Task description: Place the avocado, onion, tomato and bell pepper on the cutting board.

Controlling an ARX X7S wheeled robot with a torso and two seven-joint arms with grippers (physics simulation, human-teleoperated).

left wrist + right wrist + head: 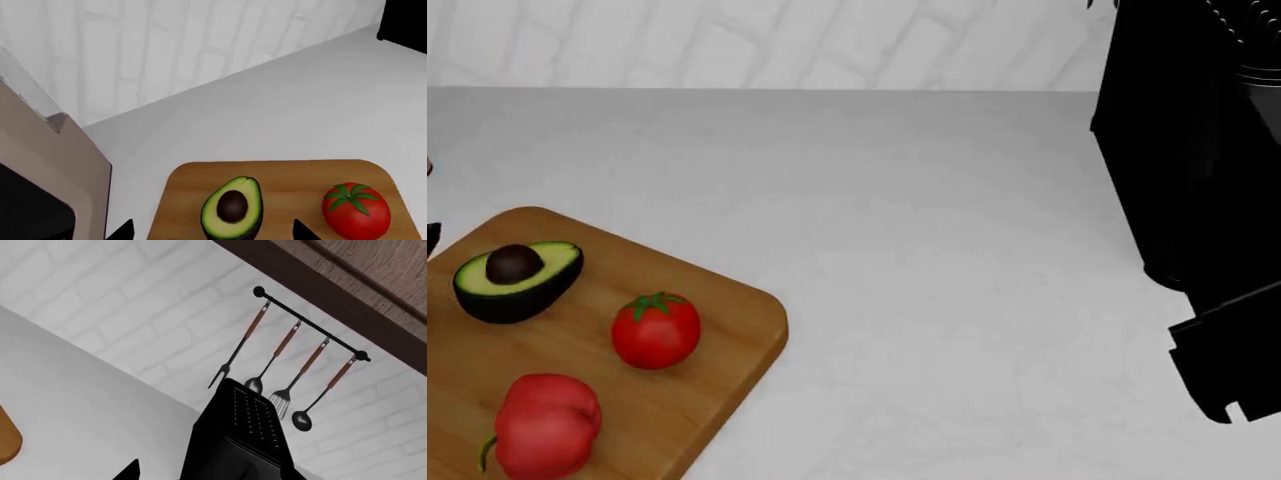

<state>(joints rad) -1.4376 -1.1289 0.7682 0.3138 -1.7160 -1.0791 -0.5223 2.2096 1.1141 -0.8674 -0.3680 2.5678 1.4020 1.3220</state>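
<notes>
Wooden cutting board [727,335] is already carrying avocado [515,281], tomato [655,330] and pepper [547,425]; no onion is showing, neither pincer's state is readable, so a blind search is risking knocks.

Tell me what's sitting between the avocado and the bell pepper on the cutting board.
Nothing sits squarely between them: in the head view, bare cutting board separates the avocado from the bell pepper, with the tomato just off to the side.

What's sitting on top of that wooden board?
On the cutting board lie a halved avocado, a tomato and a red bell pepper. No onion shows; the board's near end is cut off.
</notes>
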